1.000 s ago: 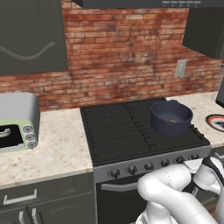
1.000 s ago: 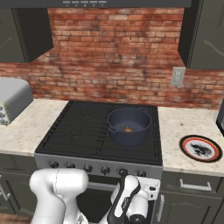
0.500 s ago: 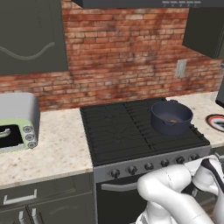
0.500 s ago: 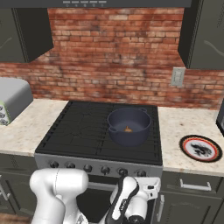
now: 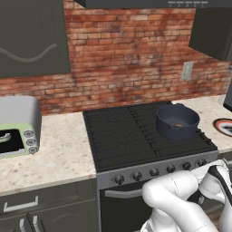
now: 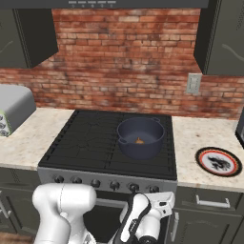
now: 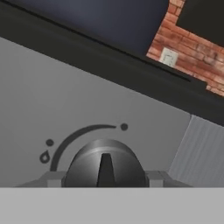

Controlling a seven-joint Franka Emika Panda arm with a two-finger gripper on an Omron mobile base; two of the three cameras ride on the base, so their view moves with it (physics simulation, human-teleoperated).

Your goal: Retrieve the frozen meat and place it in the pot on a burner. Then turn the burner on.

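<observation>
Little change is seen against the earlier pictures: the pot [image 6: 141,137] stays on the stove's [image 6: 90,144] right-hand burner with the frozen meat [image 6: 139,140] inside, while the arm remains folded low before the control panel. The meat is seen as a small flat orange-brown lump on the pot's dark floor, far narrower than the pot. In the hand view a burner knob [image 7: 105,165] is seen close ahead; how far the gripper is open cannot be told.
</observation>
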